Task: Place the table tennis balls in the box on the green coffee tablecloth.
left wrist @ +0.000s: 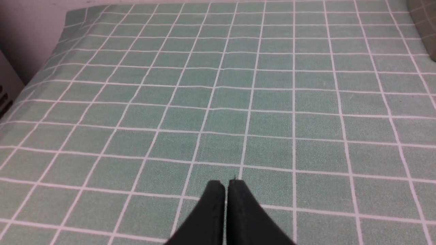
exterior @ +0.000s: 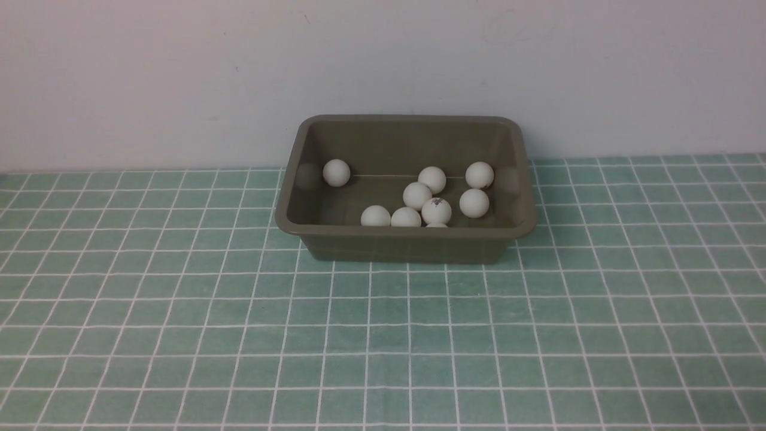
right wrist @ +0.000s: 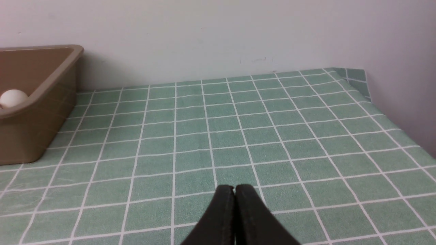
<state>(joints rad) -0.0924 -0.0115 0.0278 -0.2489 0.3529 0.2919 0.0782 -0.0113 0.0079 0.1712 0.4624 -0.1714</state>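
You see small matte white table tennis balls [exterior: 417,195] lying inside the rectangular olive-brown plastic box [exterior: 404,244], which sits upright on the teal-green white-gridded tablecloth [exterior: 383,335].

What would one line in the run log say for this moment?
small white balls: all seen inside olive-brown plastic tub | teal checked cloth: no balls seen | left tool: shut, empty | right tool: shut, empty

Each pincer [left wrist: 226,183] [right wrist: 234,188] ends in two matte black, tapering fingers.
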